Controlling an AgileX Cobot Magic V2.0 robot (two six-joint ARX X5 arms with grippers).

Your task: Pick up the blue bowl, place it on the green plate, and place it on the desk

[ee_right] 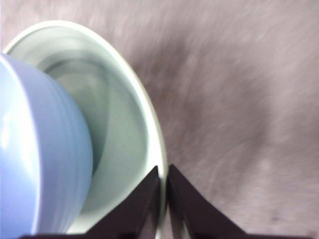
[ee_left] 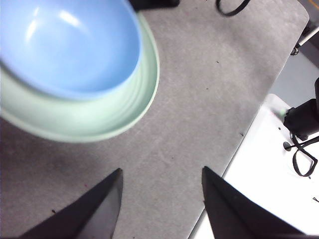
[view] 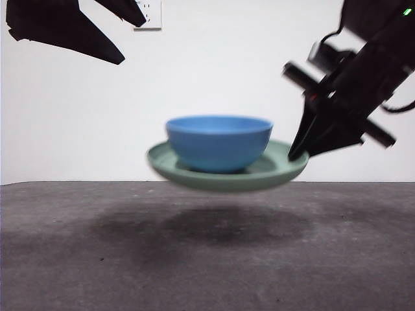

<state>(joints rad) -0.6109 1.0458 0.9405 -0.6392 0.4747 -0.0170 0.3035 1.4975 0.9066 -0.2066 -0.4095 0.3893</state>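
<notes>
You have the green plate (view: pixel 279 170) in the air above the tabletop (view: pixel 207 259), with the blue bowl (view: pixel 218 142) sitting inside it, a little toward 9 o'clock of the plate's centre in the front view. The right claw (view: pixel 299 152) comes in from 2 o'clock and pinches the plate's rim at the 3 o'clock edge; in the right wrist view its jaws are closed to a thin slit on that rim (ee_right: pixel 160 164). The plate tilts slightly, and a dark shadow lies on the tabletop under it (the plate touches nothing below). Your left claw (ee_left: pixel 162 191) hangs high at 10 o'clock in the front view, jaws half open and holding nothing, with plate and bowl beneath it, off to one side.
</notes>
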